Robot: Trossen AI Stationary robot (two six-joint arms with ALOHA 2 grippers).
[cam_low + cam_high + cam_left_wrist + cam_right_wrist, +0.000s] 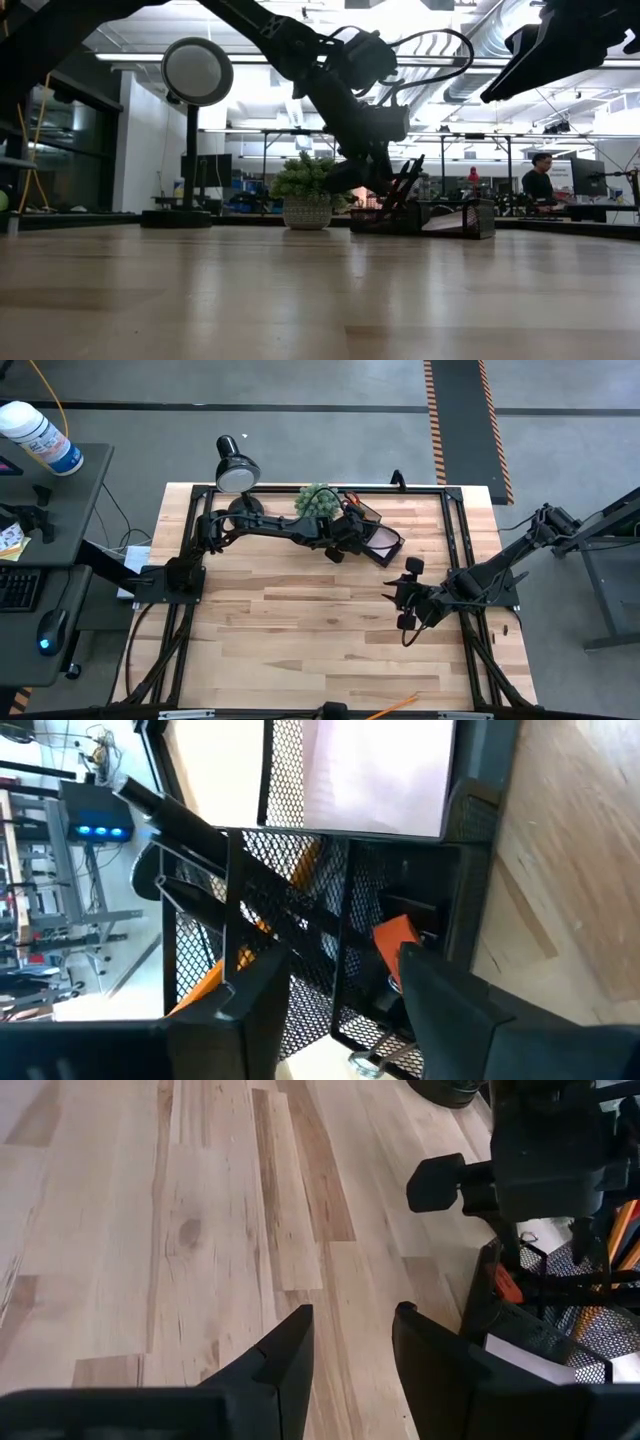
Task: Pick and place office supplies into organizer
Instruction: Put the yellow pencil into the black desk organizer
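The organizer (372,532) is sitting at the table's (300,630) far edge beside the plant (316,501), pens and orange-handled items standing in its mesh cup (300,920), the pink pad (370,770) lying in its tray. My left end effector (335,995) is hovering just over the cup, fingers spread, nothing between them. I am judging this the release: best lifted straight up, clear of the pens, while my right end effector (350,1345) is waiting partly parted, empty, mid-table.

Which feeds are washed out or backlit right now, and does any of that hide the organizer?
Low view: bright ceiling lights backlight the scene, so the left arm and the organizer read as dark silhouettes. Left wrist view: the pink sticky-note pad is glared nearly white, while the mesh stays legible. High view: even light, the organizer is clear beside the plant.
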